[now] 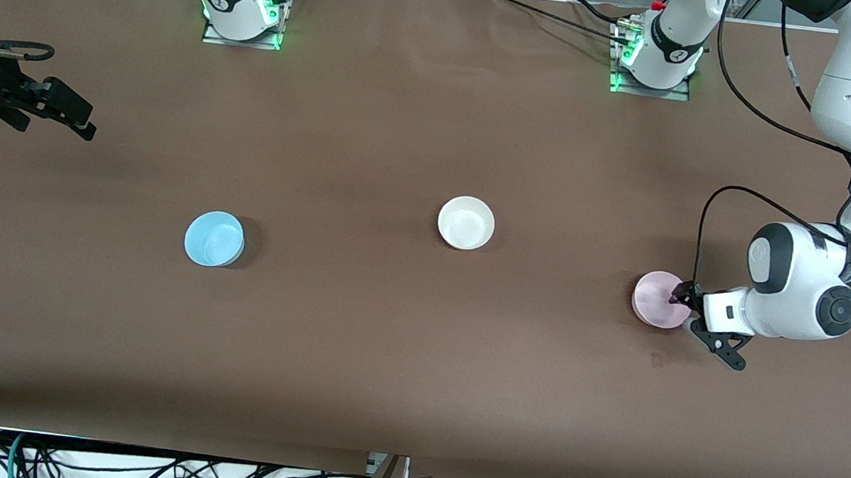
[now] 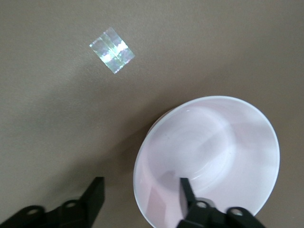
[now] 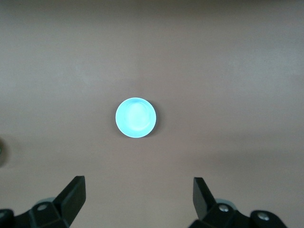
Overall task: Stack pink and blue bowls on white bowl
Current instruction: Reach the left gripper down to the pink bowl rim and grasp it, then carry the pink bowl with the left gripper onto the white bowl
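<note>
Two arms share a wide brown counter, and the main risks sit with the left one. The left gripper is down at the pink bowl, which rests toward the left arm's end of the counter. Its fingers are spread and not yet closed, one inside the bowl and one outside the rim, straddling the wall. A pinch on a thin, smooth wall like that could slip, or tip the bowl as it lifts, and a bowl hanging crooked would likely land askew on the white bowl, which stands mid-counter, a little farther from the front camera than the two coloured ones. Closing too early, before the fingers are low enough, might just nudge the bowl along the counter.

The right gripper waits high over the right arm's end of the counter, fingers open with nothing between them. The blue bowl sits well apart from it, seen small and centred in the right wrist view. If both arms head for the white bowl together, they could collide above it.
</note>
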Motion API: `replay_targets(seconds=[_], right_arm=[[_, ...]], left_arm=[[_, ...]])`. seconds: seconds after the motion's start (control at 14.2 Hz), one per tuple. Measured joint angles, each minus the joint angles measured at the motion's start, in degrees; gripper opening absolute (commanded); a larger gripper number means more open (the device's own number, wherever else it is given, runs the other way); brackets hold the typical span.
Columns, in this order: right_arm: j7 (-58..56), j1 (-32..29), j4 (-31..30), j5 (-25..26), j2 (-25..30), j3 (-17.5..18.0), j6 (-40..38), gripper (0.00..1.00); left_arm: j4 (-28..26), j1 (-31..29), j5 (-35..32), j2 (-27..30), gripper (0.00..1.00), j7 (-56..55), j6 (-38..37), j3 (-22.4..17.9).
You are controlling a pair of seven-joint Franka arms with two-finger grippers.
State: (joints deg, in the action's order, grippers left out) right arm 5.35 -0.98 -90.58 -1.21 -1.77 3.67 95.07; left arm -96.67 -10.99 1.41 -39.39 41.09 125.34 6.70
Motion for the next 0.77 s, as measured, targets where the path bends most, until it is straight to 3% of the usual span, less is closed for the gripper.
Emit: replay_targets(seconds=[0.77], right_arm=[[0.0, 0.0, 0.0, 0.0, 0.0, 0.0, 0.0, 1.0]], left_arm=[[0.99, -0.79, 0.02, -0.6, 0.0, 0.75, 0.34, 0.75]])
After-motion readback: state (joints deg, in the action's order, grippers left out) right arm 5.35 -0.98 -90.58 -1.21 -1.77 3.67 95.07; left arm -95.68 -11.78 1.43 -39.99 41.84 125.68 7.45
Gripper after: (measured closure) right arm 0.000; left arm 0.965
